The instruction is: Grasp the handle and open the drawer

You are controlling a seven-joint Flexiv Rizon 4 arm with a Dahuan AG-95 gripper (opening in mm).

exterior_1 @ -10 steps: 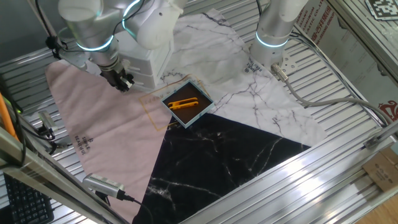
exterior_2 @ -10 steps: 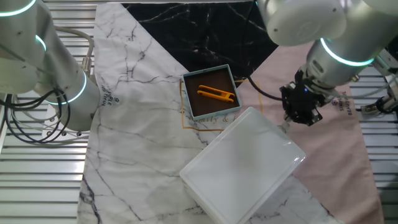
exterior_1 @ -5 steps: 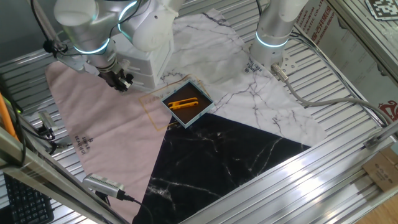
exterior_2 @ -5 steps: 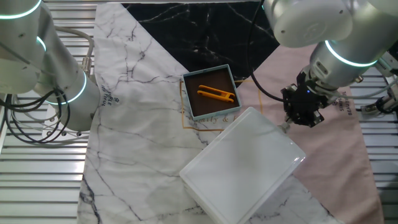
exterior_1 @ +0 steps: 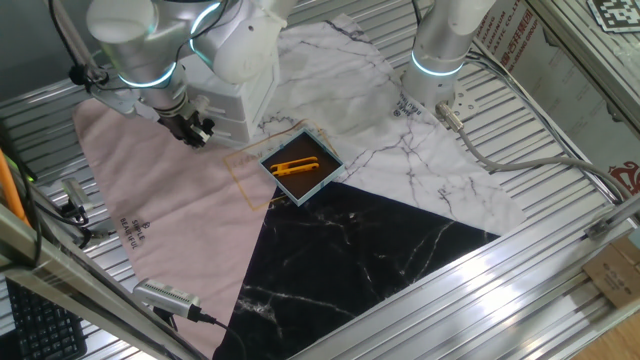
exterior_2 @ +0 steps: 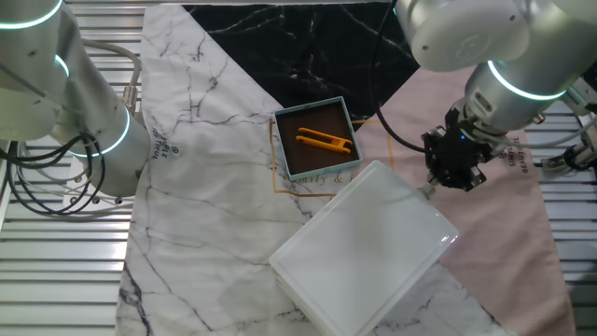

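Note:
The small white cabinet [exterior_1: 228,100] stands mostly on the white marbled cloth; the other fixed view shows its flat top [exterior_2: 364,245]. My gripper [exterior_1: 196,131] is low, right against the cabinet's drawer front on its left side. In the other fixed view the gripper [exterior_2: 451,172] sits just off the cabinet's right edge. The black fingers are beside the spot where the handle sits, and the knob shows. The finger gap does not show. The drawer looks closed or barely out; I cannot tell which.
A blue-edged square tray [exterior_1: 300,166] with an orange tool [exterior_2: 324,141] lies next to the cabinet. A second robot base [exterior_1: 437,60] stands at the back on the marbled cloth. Metal frame rails edge the table, and a cable and tool [exterior_1: 167,296] lie at the front left.
The gripper and wrist shifted a little away from the cabinet front between one second ago and half a second ago, then held still. The cabinet has not visibly moved.

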